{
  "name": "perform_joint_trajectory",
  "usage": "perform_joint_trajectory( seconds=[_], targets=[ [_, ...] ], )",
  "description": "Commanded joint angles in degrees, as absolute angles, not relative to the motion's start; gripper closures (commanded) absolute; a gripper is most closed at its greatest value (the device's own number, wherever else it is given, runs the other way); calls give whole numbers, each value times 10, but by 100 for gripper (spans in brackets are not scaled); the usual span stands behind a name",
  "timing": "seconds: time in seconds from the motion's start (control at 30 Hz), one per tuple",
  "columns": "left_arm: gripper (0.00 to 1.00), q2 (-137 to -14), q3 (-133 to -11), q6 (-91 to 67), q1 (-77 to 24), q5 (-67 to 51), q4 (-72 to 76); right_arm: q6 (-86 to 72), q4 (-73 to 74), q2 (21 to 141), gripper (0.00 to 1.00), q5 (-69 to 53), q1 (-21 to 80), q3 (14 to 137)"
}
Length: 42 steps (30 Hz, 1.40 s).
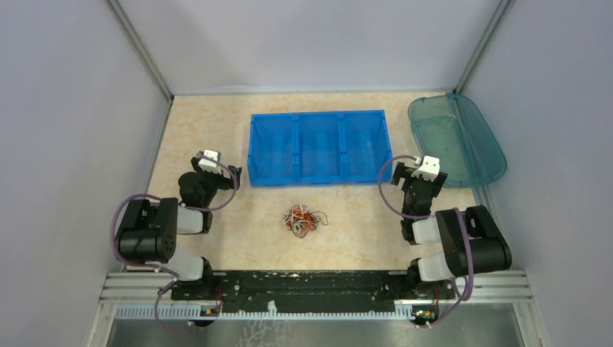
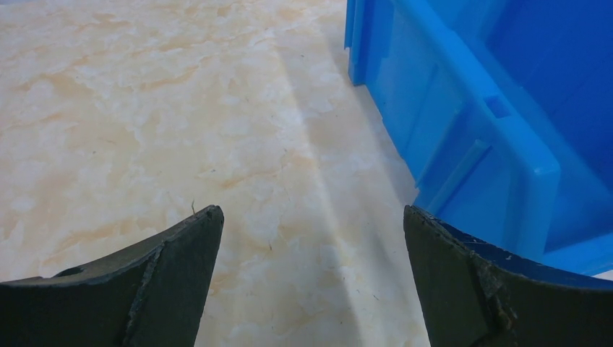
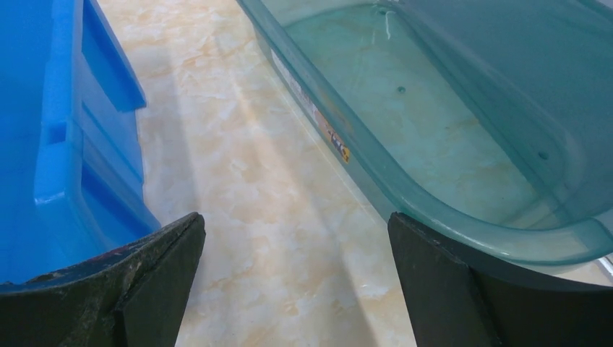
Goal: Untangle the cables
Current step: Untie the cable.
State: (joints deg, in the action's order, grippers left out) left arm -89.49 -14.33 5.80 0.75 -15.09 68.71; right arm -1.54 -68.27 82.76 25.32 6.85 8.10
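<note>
The cables (image 1: 303, 219) lie in one small tangled heap of white, red-orange and black wire on the marbled table, in front of the blue bin, roughly midway between the two arms. My left gripper (image 2: 312, 211) hangs open over bare table at the left, with nothing between its fingers. My right gripper (image 3: 296, 215) is open too, over the strip of table between the blue bin and the teal tray. Neither wrist view shows the cables. Both grippers are well away from the heap.
A blue bin (image 1: 316, 147) with three compartments stands behind the heap; its wall (image 2: 463, 123) is close to my left gripper's right finger. A translucent teal tray (image 1: 455, 137) sits at the back right, its rim (image 3: 405, 195) beside my right gripper. Grey walls enclose the table.
</note>
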Motion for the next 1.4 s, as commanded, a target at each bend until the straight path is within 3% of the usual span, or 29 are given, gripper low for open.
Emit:
perform_joint_trajectory(
  seconds=[0.0, 0.13, 0.37, 0.6, 0.77, 0.93, 1.13, 1.37],
  targets=[
    [0, -813, -216, 71, 11, -172, 493, -40, -569, 735, 1, 305, 69, 128],
    [0, -770, -324, 102, 11, -210, 220, -88, -339, 649, 1, 317, 69, 212],
    [0, -671, -394, 114, 15, -258, -11, -255, -109, 555, 1, 235, 67, 289],
    [0, -585, -427, 124, 16, -353, -158, -267, -56, 472, 1, -55, 80, 306],
    [0, -550, -427, 172, 15, -401, -220, -224, -11, 468, 2, -30, 218, 320],
    [0, -557, -436, 209, 15, -421, -249, -208, -52, 533, 22, -31, 362, 321],
    [0, -595, -436, 266, 14, -434, -277, -191, -118, 668, 46, -72, 438, 366],
    [0, -607, -438, 327, 14, -437, -326, -200, -178, 788, 50, -115, 472, 412]
  ],
)
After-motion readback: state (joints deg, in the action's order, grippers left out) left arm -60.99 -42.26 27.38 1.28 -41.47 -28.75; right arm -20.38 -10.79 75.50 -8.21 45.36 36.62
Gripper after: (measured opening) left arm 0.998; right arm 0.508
